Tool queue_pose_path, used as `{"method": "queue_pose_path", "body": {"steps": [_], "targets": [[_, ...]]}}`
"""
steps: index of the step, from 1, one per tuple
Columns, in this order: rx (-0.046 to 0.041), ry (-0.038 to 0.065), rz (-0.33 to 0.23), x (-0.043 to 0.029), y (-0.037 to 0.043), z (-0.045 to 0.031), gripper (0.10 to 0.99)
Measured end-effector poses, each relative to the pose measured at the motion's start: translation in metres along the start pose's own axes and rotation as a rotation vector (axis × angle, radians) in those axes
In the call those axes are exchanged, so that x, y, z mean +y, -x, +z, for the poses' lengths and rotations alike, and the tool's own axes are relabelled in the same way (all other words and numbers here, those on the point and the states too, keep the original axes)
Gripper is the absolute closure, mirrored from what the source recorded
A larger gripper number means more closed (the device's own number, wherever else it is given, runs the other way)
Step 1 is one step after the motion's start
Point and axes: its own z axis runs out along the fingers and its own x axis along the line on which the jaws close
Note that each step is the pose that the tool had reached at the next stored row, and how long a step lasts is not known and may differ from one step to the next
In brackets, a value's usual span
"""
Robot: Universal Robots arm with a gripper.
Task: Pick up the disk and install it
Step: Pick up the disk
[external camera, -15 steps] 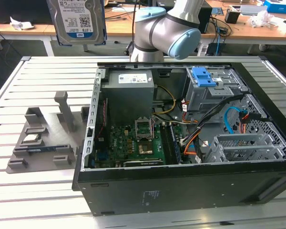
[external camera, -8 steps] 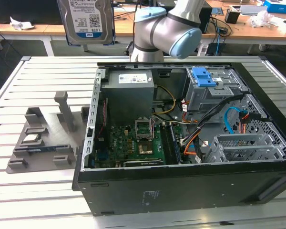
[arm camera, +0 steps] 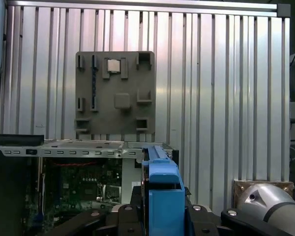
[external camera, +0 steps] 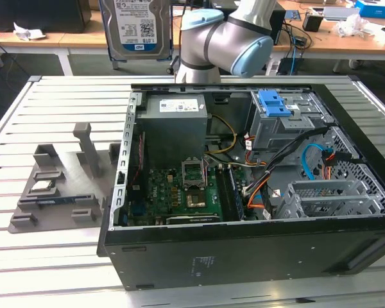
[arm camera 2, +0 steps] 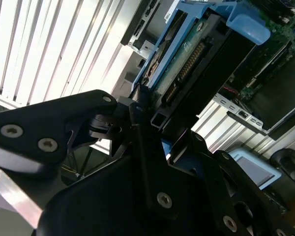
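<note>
The disk (external camera: 136, 25) is in the tool's grip, held on edge and clear of everything below it. Its labelled face is turned toward the exterior camera. In the second wrist view the tool (arm camera 2: 146, 112) is clamped onto one end of the disk, black fingers (arm camera 2: 137, 105) pressed against its sides. The circuit-board underside and the connector row run away from the tool. The blue frame (arm camera: 162, 196) wraps the disk's edges and sticks out just ahead of the tool in the first wrist view.

I judge the pick-up half of the job done: the disk is off the table (external camera: 25, 269) and touches nothing but the tool.

The install half is not done. The open case (external camera: 244, 256) lies on its side below the tool and well apart from it, with the disk outside its walls. The drive cage (external camera: 289, 128), with a blue latch (external camera: 274, 102) on top, sits inside the case on the side far from the tool. None of the disk is near that cage. I cannot tell from here whether the bay is free to take it. The board (external camera: 179, 186) and the power supply (external camera: 176, 119) lie in the part of the case nearer the tool.

The grey fixture (external camera: 54, 189) lies on the table beside the case, below the tool and also well apart. It carries a small silver chip in one pocket. The arm (external camera: 224, 38) is folded just beside the disk, over the far edge of the case.
</note>
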Motion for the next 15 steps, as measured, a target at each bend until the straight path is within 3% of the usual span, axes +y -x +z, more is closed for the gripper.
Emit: {"method": "queue_pose_path", "body": {"steps": [9,12,15], "targets": [[0.0000,0.000,0.000,-0.0327,-0.0008,-0.0015,0.722],[0.0000,0.000,0.000,-0.0471,-0.0011,-0.0022,0.722],[0.0000,0.000,0.000,-0.0555,-0.0013,-0.0025,0.722]]}}
